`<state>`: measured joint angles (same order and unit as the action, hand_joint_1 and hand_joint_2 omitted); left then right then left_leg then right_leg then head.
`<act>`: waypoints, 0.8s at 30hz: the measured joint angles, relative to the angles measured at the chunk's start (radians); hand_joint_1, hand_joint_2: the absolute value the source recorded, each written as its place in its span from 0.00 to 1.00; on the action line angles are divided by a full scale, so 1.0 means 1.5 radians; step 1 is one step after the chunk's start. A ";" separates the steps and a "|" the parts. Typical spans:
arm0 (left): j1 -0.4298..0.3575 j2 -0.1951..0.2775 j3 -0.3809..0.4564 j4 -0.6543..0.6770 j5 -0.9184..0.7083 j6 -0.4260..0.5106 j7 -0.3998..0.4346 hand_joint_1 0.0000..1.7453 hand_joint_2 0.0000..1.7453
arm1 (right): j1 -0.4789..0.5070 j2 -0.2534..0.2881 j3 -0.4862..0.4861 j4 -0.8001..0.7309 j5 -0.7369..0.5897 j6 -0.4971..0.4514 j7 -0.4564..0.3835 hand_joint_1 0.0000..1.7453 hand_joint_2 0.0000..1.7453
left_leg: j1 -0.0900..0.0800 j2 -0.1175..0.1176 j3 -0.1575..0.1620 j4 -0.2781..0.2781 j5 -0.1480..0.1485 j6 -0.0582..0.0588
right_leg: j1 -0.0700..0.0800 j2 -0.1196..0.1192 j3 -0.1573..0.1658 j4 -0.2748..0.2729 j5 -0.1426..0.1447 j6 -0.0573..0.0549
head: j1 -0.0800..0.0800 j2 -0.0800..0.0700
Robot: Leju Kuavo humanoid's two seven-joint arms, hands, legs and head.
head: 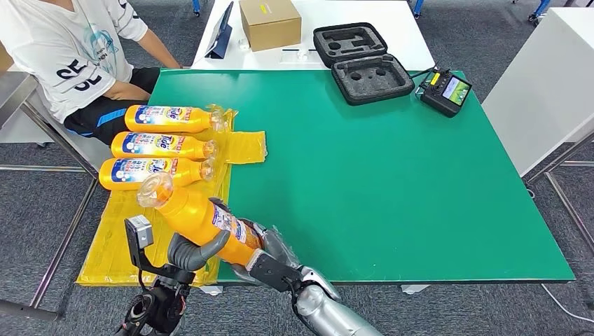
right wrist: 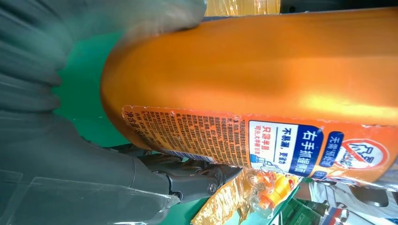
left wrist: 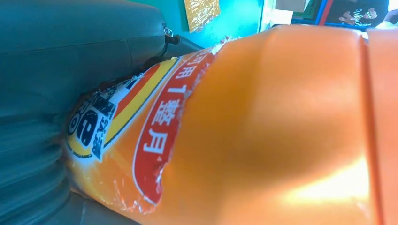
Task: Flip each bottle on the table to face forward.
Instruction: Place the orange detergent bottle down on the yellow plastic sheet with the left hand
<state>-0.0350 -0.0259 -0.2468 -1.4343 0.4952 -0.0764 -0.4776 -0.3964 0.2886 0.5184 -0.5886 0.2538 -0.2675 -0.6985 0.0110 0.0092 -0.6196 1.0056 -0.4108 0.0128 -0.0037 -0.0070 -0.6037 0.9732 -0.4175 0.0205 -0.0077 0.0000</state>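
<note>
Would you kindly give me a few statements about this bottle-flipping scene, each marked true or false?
1. Both hands hold one orange bottle: the left hand and the right hand. True.
2. Five bottles lie on the yellow sheet. False: three bottles lie there, side by side.
3. The foam-lined case is closed. False: it lies open.
4. A handheld controller sits on the green table near its far right corner. True.
5. The three lying bottles show their blue labels upward. True.
</note>
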 joint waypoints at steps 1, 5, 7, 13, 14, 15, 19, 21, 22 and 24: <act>0.000 0.000 0.000 0.000 0.000 0.001 -0.001 1.00 1.00 | 0.000 0.000 0.000 0.000 0.001 0.000 0.000 1.00 1.00 | 0.000 0.000 0.000 0.000 0.000 0.000 | 0.000 0.000 0.000 0.000 0.000 0.000 | 0.000 0.000; 0.001 0.000 0.000 0.000 0.000 0.005 -0.004 1.00 1.00 | 0.000 0.001 0.000 0.000 0.005 -0.001 0.000 0.99 1.00 | 0.000 0.000 0.000 0.000 0.000 0.000 | 0.000 0.000 0.000 0.000 0.000 0.000 | 0.000 0.000; 0.001 0.000 0.000 0.000 0.000 0.006 -0.005 1.00 1.00 | 0.000 0.001 -0.001 0.001 0.006 -0.002 0.000 0.60 1.00 | 0.000 0.000 0.000 0.000 0.000 0.000 | 0.000 0.000 0.000 0.000 0.000 0.000 | 0.000 0.000; 0.001 0.001 0.000 -0.002 -0.019 0.033 -0.018 1.00 1.00 | 0.004 0.002 -0.001 0.002 0.018 -0.020 0.002 0.00 0.00 | 0.000 0.000 0.000 0.000 0.000 0.000 | 0.000 0.000 0.000 0.000 0.000 0.000 | 0.000 0.000; 0.001 0.001 0.000 -0.004 -0.031 0.047 -0.024 1.00 1.00 | 0.005 0.002 -0.001 0.002 0.021 -0.028 0.002 0.00 0.00 | 0.000 0.000 0.000 0.000 0.000 0.000 | 0.000 0.000 0.000 0.000 0.000 0.000 | 0.000 0.000; 0.001 0.001 0.000 -0.006 -0.045 0.060 -0.031 1.00 1.00 | 0.006 0.003 -0.001 0.001 0.023 -0.036 0.002 0.00 0.00 | 0.000 0.000 0.000 0.000 0.000 0.000 | 0.000 0.000 0.000 0.000 0.000 0.000 | 0.000 0.000; -0.004 0.001 0.007 -0.013 -0.099 0.109 -0.051 1.00 1.00 | 0.017 0.001 -0.001 -0.036 0.023 -0.062 0.000 0.00 0.00 | 0.000 0.000 0.000 0.000 0.000 0.000 | 0.000 0.000 0.000 0.000 0.000 0.000 | 0.000 0.000; -0.007 0.002 0.013 -0.014 -0.115 0.126 -0.058 1.00 1.00 | 0.029 -0.003 -0.001 -0.077 0.022 -0.064 0.000 0.00 0.00 | 0.000 0.000 0.000 0.000 0.000 0.000 | 0.000 0.000 0.000 0.000 0.000 0.000 | 0.000 0.000; -0.008 0.002 0.017 -0.014 -0.121 0.135 -0.061 1.00 1.00 | 0.036 -0.006 -0.001 -0.100 0.022 -0.063 0.000 0.00 0.00 | 0.000 0.000 0.000 0.000 0.000 0.000 | 0.000 0.000 0.000 0.000 0.000 0.000 | 0.000 0.000; -0.010 0.004 0.025 -0.013 -0.128 0.146 -0.065 1.00 1.00 | 0.050 -0.012 0.000 -0.146 0.024 -0.060 0.002 0.00 0.00 | 0.000 0.000 0.000 0.000 0.000 0.000 | 0.000 0.000 0.000 0.000 0.000 0.000 | 0.000 0.000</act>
<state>-0.0495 -0.0202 -0.2096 -1.4546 0.3030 0.1425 -0.5756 -0.3221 0.2713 0.5179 -0.8071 0.2891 -0.3572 -0.6956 0.0111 0.0092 -0.6195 1.0056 -0.4108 0.0127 -0.0037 -0.0070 -0.6037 0.9732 -0.4175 0.0205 -0.0078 0.0000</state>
